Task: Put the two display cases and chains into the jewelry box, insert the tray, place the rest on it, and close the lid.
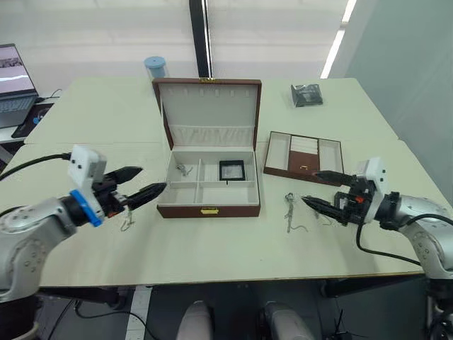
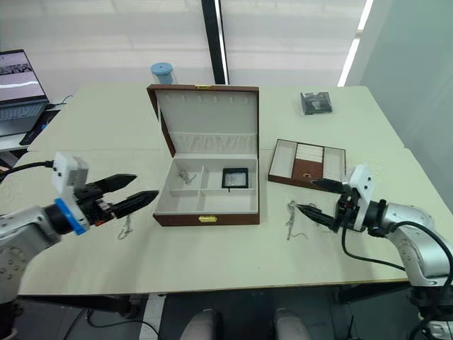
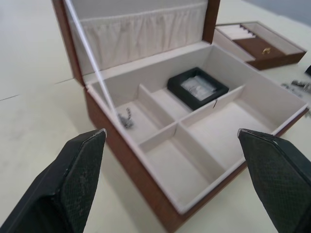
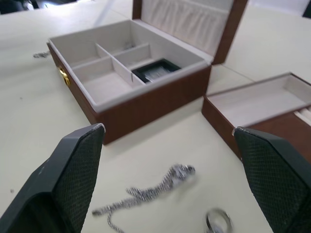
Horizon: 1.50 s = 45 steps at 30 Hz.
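The jewelry box [image 1: 209, 210] stands open mid-table, its lid [image 1: 207, 106] upright. One display case [image 1: 231, 169] lies in the back right compartment, and a chain [image 1: 185, 170] in the back left one. The tray [image 1: 303, 157] sits on the table to the box's right. Another chain [image 1: 289, 212] lies on the table in front of the tray, close to my right gripper [image 1: 311, 187], which is open and empty. A third chain [image 1: 128, 223] lies left of the box, below my open, empty left gripper [image 1: 152, 179].
A dark shiny packet [image 1: 306, 94] lies at the back right of the table. A blue-lidded jar [image 1: 155, 67] stands behind the lid. A laptop [image 1: 14, 85] sits far left. Another chain, with a small ring [image 4: 217, 221] at its end, lies beside the right-hand chain.
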Tool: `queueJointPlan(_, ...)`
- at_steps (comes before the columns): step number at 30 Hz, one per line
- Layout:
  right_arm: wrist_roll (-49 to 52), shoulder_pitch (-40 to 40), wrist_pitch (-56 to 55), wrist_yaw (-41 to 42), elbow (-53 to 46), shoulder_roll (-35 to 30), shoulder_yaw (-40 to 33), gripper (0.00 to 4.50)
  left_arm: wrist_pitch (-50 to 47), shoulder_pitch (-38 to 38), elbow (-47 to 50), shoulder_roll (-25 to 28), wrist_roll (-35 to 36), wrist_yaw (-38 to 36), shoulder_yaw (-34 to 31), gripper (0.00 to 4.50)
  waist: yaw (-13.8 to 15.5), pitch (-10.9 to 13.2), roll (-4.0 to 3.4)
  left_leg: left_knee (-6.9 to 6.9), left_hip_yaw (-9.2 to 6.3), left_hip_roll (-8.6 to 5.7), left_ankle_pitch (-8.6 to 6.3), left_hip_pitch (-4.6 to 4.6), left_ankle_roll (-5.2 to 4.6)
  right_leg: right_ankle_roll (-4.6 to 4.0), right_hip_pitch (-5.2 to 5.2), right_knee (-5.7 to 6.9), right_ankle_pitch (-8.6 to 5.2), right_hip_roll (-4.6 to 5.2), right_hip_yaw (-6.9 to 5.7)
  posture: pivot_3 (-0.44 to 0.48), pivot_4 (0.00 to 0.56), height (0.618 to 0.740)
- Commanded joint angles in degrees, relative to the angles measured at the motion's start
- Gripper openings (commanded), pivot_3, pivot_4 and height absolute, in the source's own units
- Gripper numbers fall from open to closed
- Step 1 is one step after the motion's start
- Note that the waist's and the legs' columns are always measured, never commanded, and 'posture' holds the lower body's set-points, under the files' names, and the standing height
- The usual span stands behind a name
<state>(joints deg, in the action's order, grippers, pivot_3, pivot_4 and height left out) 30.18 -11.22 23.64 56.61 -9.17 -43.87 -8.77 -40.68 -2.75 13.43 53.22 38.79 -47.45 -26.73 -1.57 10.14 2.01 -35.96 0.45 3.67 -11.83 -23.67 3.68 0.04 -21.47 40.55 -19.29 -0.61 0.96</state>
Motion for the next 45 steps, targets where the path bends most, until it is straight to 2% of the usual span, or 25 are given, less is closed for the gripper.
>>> queueJointPlan(1, -1.34, 2.27, -3.23, 2.36, 2.0, -3.69, -4.94, 4.5, 2.62, 2.66, -2.79, 3.96, -2.57, -3.78, -5.65, 4.49, -0.01, 0.02, -0.02, 0.0, 0.0, 0.0, 0.0, -0.01, 0.0, 0.0, 0.0, 0.0, 0.0, 0.08, -0.02, 0.0, 0.15, 0.74)
queueJointPlan(5, -2.61, 6.46, -5.3, 3.41, 5.59, -6.59, -8.86, 4.5, 5.28, 7.35, -8.87, 6.79, -5.85, -7.02, -10.67, 4.49, -0.02, 0.02, -0.02, 0.08, 0.1, 0.03, 0.0, -0.02, 0.0, -0.01, -0.02, -0.08, -0.01, 0.1, -0.06, 0.0, 0.15, 0.74)
queueJointPlan(11, -3.17, 8.77, -6.1, 3.29, 8.22, -7.82, -12.26, 4.5, 8.95, 11.1, -14.56, 6.24, -9.4, -7.95, -13.73, 4.49, -0.11, 0.06, -0.08, 0.12, 0.16, 0.07, -0.01, 0.0, -0.01, -0.01, -0.03, -0.1, -0.01, 0.16, -0.03, 0.0, 0.15, 0.74)
queueJointPlan(19, -5.41, 9.35, -8.44, 3.94, 12.31, -8.05, -11.92, 4.5, 10.61, 11.97, -16.47, 5.43, -11.51, -7.62, -13.28, 4.49, -0.11, 0.05, -0.08, 0.12, 0.2, 0.08, -0.01, -0.02, -0.01, -0.01, -0.03, -0.1, -0.01, 0.21, -0.03, 0.0, 0.15, 0.74)
queueJointPlan(45, -8.44, 10.24, -10.37, 7.62, 14.88, -8.0, -10.67, 4.5, 9.8, 9.26, -15.51, 4.4, -11.35, -6.94, -10.95, 4.49, -0.11, 0.05, -0.08, 0.11, 0.22, 0.06, -0.01, -0.01, 0.0, -0.01, -0.01, -0.1, 0.0, 0.21, -0.03, 0.0, 0.15, 0.74)
